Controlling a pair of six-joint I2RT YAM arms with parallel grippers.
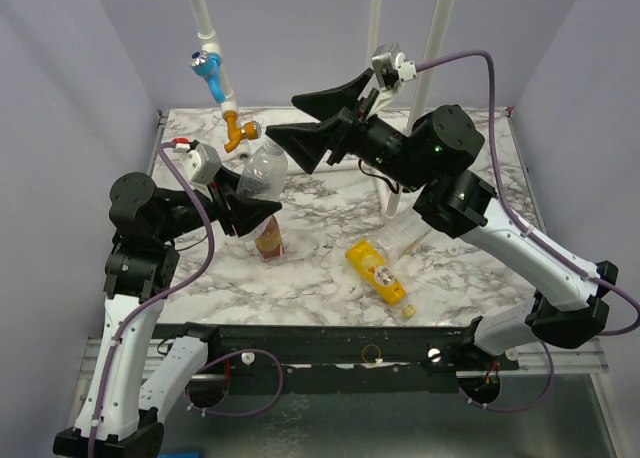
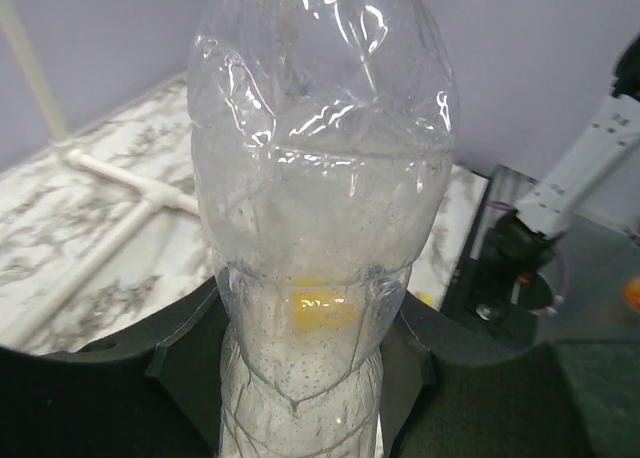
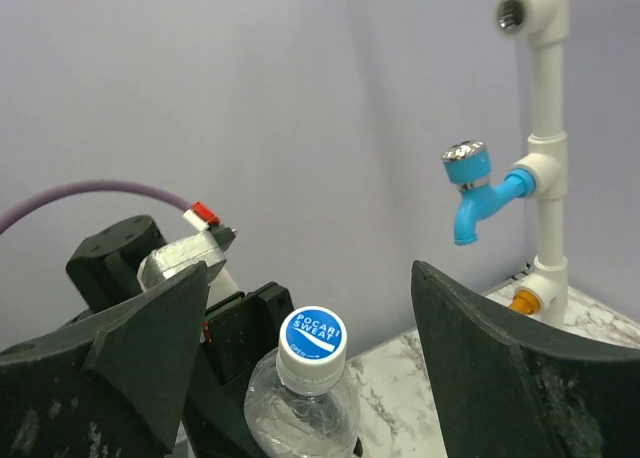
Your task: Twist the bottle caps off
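Top external count, bottles: four. A wide clear bottle (image 1: 262,170) is held up, a brown bottle (image 1: 268,238) with a red label is on the marble table (image 1: 325,206), a yellow-orange bottle (image 1: 380,271) lies on its side, and a slim clear bottle (image 1: 403,240) lies just beside it, faint against the marble.
Caps counted: one for certain, the blue-and-white cap (image 3: 312,340); any others are too small to tell.
Cap look: round, with a blue top lettered "POCARI SWEAT" in white and a white skirt, seated on the neck of the wide clear bottle.
Held bottle look: transparent, crinkled, misted with droplets inside, narrow at the waist.
Grippers: two.
Left gripper (image 2: 300,378): clamped around the bottle's waist, holding it off the table at left-centre.
Right gripper (image 3: 310,278): jaws spread, one finger on each side of the cap, touching neither cap nor bottle.
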